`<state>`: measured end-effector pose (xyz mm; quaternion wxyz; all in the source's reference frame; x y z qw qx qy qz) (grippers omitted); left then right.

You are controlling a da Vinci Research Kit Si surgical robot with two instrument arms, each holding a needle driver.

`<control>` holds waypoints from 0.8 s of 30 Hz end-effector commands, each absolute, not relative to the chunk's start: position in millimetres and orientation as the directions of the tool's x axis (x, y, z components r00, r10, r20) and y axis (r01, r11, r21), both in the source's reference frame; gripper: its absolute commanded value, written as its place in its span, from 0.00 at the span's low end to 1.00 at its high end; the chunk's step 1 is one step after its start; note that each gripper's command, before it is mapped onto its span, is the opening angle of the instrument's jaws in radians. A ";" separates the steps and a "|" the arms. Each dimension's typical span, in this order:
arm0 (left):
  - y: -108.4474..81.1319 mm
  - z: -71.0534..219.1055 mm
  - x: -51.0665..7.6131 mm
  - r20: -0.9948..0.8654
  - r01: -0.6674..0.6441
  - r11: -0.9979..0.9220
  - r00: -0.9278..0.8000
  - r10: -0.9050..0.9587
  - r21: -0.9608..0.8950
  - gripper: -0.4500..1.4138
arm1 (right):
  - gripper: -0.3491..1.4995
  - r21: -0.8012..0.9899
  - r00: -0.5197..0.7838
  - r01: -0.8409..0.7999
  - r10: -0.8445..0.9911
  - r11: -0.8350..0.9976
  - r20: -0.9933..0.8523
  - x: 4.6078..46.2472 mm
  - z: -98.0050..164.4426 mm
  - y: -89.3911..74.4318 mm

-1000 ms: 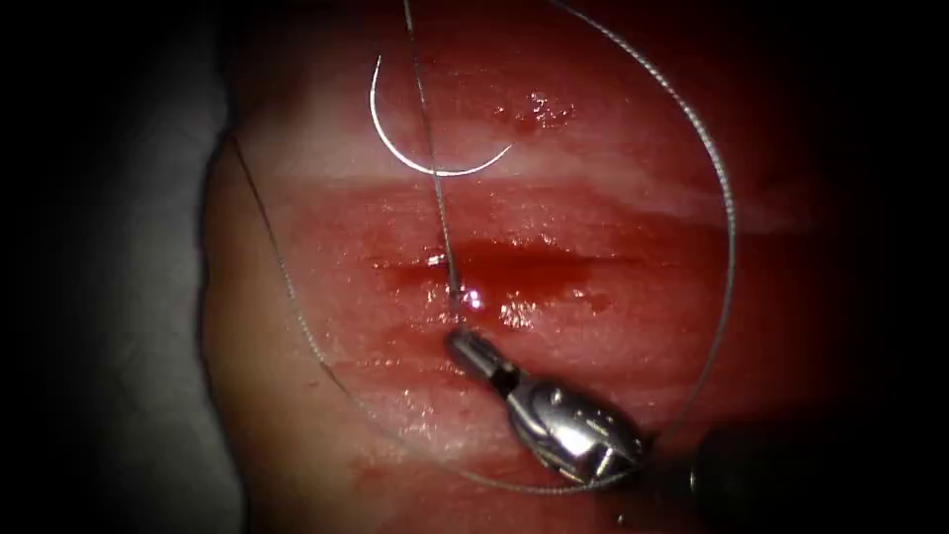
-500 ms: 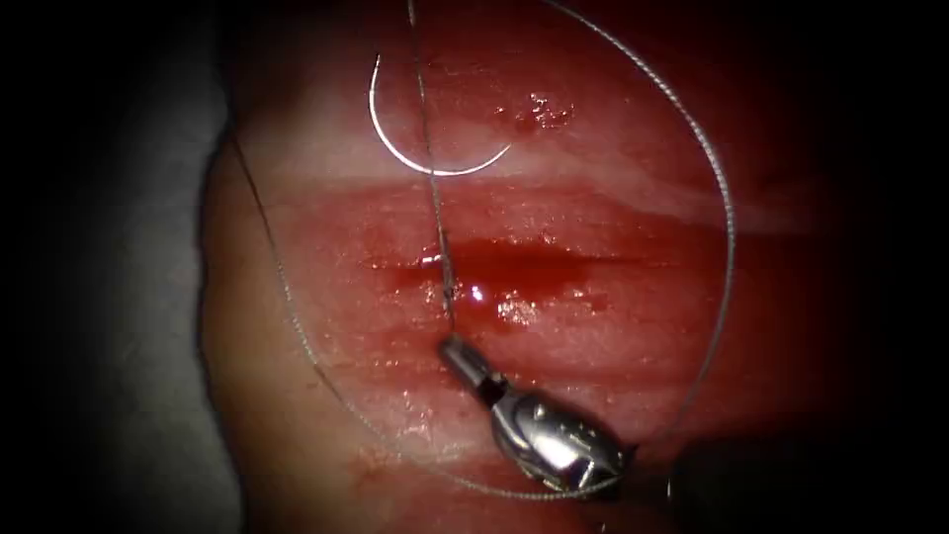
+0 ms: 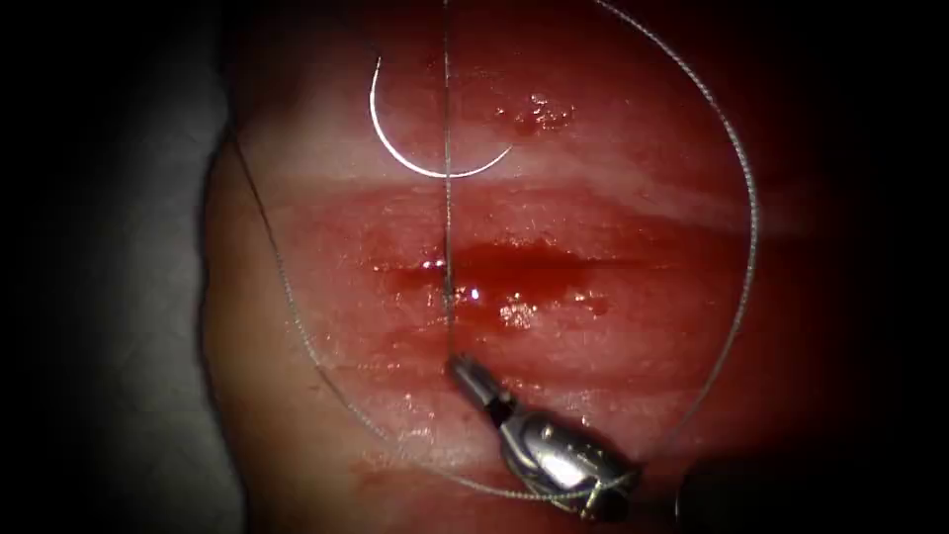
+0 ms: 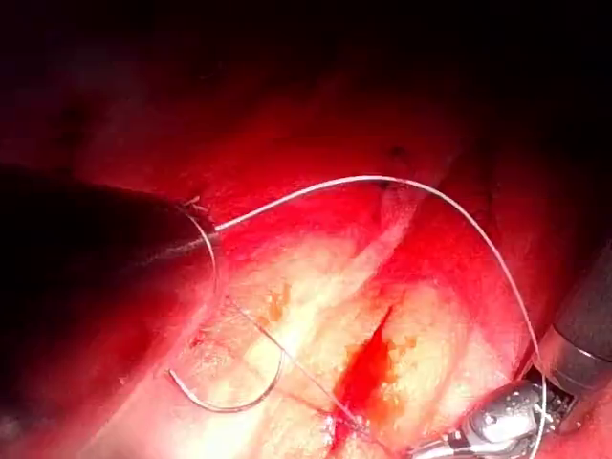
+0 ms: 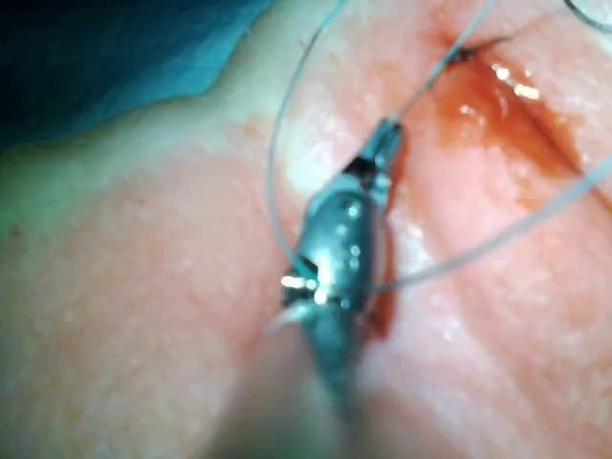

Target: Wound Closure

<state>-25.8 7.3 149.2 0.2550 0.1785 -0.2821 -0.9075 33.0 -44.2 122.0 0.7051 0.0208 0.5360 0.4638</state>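
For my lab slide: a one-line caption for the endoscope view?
Right tool grips the thread below the cut; curved needle lies free on the tissue above it.

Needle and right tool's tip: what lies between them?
In the endoscope view the cut with red fluid lies between the needle, loose on the tissue, and the right tool, shut on the thread crossing it.

The needle (image 3: 420,148) lies free on the tissue (image 3: 613,336), on the far side of the cut (image 3: 514,259). On the near side, the right tool (image 3: 465,373) grips the thread (image 3: 447,218), which runs from its jaws across the cut to the far edge. A wide loop of thread rings cut and tool.
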 end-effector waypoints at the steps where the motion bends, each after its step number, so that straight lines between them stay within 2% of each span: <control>1: 6.7 150.1 -26.7 -0.153 0.387 -0.697 -0.802 -0.578 0.603 0.00 | 0.00 0.532 -0.003 -0.628 0.682 0.568 -0.732 33.5 121.6 -46.3; 2: 6.3 150.6 -27.6 -0.096 0.433 -0.668 -0.793 -0.601 0.606 0.00 | 0.00 0.533 -0.003 -0.628 0.683 0.567 -0.731 33.6 121.1 -46.6; 7: 6.5 151.1 -29.1 -0.017 0.496 -0.632 -0.778 -0.627 0.596 0.00 | 0.00 0.531 0.003 -0.625 0.682 0.571 -0.731 33.7 120.1 -47.4; 24: 6.8 151.2 -29.7 0.083 0.563 -0.576 -0.754 -0.651 0.594 0.00 | 0.00 0.517 0.018 -0.627 0.674 0.583 -0.739 34.0 120.2 -48.6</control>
